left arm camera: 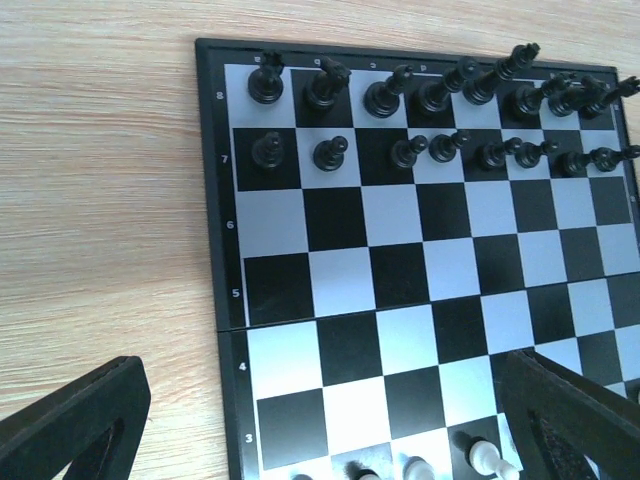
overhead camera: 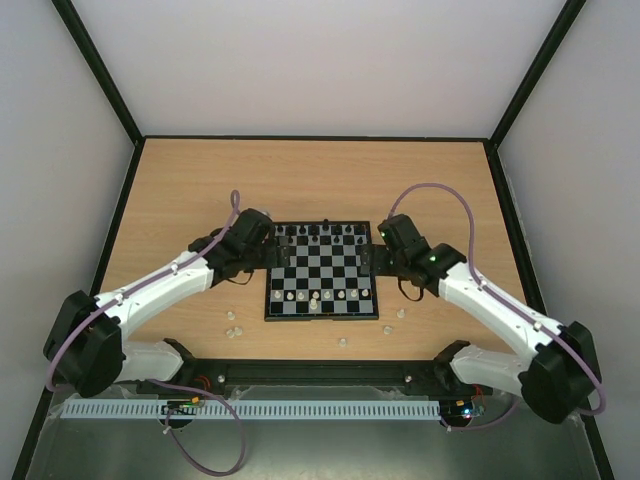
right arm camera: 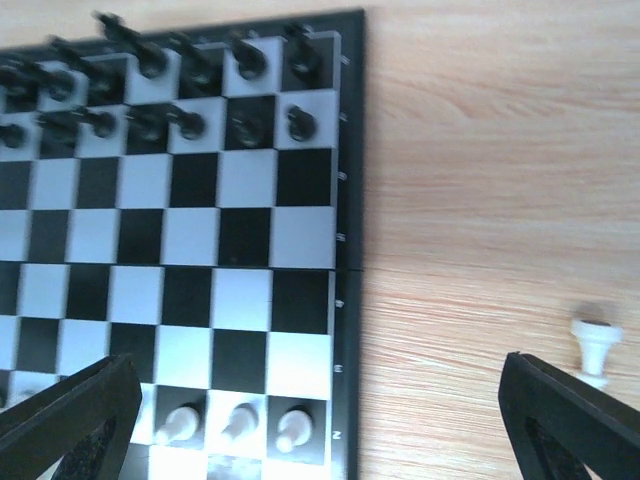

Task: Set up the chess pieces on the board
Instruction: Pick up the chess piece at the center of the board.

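The small square chessboard of black and pale grey checks (overhead camera: 320, 310) lies at the centre of the light wooden table (overhead camera: 180, 190), between the two arms. The black chess pieces (left arm camera: 400, 100) fill its two far rows. A few cream-white pieces (right arm camera: 240, 425) stand on the near rows. The next piece to fetch is judged to be the loose cream-white pawn (right arm camera: 593, 345). It lies on its side on the table, long axis horizontal, well clear of the board's right border. The right gripper (right arm camera: 315, 375) has its jaws spread wide with nothing between them. It is centred over the board's right edge, not over the pawn. The pawn lies far off-centre, just beside the tip of the outer finger; whether it touches cannot be told. The coming move therefore calls for a sideways shift away from the board, to bring the pawn midway between the fingers before closing. The left gripper (left arm camera: 322, 365), also spread wide and holding nothing, hangs over the board's left side and is the farther arm. Other loose cream-white figures (overhead camera: 233, 323) lie on the table off the board's near-left corner, nearer the left arm.
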You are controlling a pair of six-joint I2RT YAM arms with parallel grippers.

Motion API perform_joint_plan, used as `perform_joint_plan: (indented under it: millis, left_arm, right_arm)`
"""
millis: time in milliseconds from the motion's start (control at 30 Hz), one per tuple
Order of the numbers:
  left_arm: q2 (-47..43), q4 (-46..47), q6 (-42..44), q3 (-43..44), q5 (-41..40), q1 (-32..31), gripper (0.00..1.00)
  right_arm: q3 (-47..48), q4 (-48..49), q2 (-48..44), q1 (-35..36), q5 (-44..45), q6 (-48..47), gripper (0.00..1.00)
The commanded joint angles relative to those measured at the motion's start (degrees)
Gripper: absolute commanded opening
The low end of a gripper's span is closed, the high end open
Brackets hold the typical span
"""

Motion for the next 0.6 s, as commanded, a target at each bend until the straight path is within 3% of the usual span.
perform_joint_plan:
  millis: [0, 367, 567]
  left_arm:
    - [-2.13, 3.23, -0.03, -1.39, 2.68, 0.14, 0.99]
    - [-5.1, 0.01, 0.75, -4.04, 3.76, 0.15, 0.99]
    - [-5.07, 0.75, 1.9, -3.79, 5.9, 0.14, 0.99]
  right_arm:
    - [1.98, -4.45, 3.15, -4.45, -4.57, -1.43, 0.99]
    - [-2.14, -6.77, -0.55, -5.05, -13.1, 4.01, 0.93]
    - [-5.14, -11.87, -4.83, -4.32, -12.34, 8.25, 0.89]
